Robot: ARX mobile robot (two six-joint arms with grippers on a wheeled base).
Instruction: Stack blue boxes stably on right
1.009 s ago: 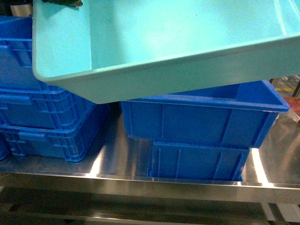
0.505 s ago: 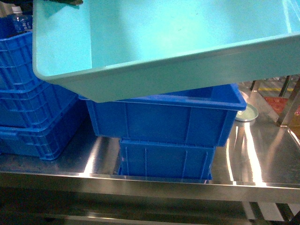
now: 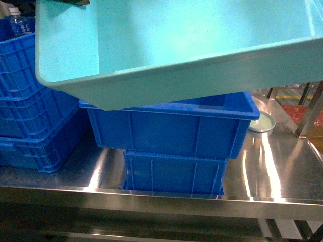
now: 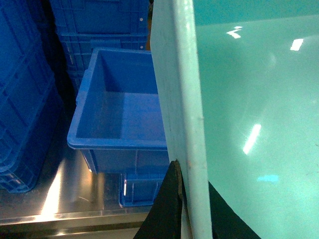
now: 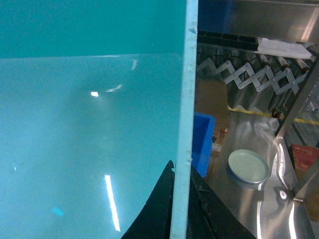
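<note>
A light turquoise tub (image 3: pixel 176 45) hangs tilted in the air, filling the top of the head view. My left gripper (image 4: pixel 192 179) is shut on its left rim (image 4: pixel 179 99), one black finger outside the wall and one inside. My right gripper (image 5: pixel 182 172) is shut on the right rim (image 5: pixel 187 99) in the same way. Below the tub stands a stack of two dark-blue ribbed crates, the wider open one (image 3: pixel 171 126) (image 4: pixel 119 109) on top of a narrower one (image 3: pixel 171 174). The tub's low front edge hangs just above the top crate's rim.
More blue crates are stacked at the left (image 3: pixel 30 101) (image 4: pixel 25 99), with a water bottle (image 3: pixel 17 20) behind them. A pale round plate (image 3: pixel 262 122) (image 5: pixel 248 166) lies on the steel table (image 3: pixel 282 166) right of the stack. A brown cardboard box (image 5: pixel 212 99) and a roller conveyor (image 5: pixel 249 74) stand beyond.
The two-crate stack and the left crates have slid leftward in the head view, and the plate has come into sight. The tub stays held in the same spot in that view.
</note>
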